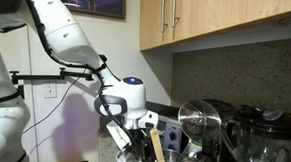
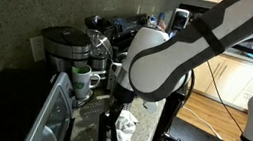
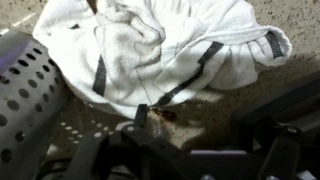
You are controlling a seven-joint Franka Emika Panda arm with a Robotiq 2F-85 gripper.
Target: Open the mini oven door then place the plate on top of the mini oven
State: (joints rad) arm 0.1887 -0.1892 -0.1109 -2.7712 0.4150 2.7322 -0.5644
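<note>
The mini oven (image 2: 5, 103) is the black box with a silvery front edge at the lower left of an exterior view. A perforated grey metal utensil holder shows at the left of the wrist view. The door is visible in an exterior view, and it is shut. No plate shows in any view. My gripper (image 3: 195, 125) points down over the speckled counter, just beside the oven and in front of a white towel (image 3: 160, 45). Its jaws are open and empty. It also shows in an exterior view (image 1: 133, 130).
Clear-jarred blenders (image 1: 198, 129) and dark appliances stand along the back wall. A coffee machine (image 2: 64, 46) and a white mug (image 2: 85, 77) stand behind the oven. A wooden utensil (image 1: 154, 147) stands near the gripper. Wooden cabinets (image 1: 219, 20) hang overhead.
</note>
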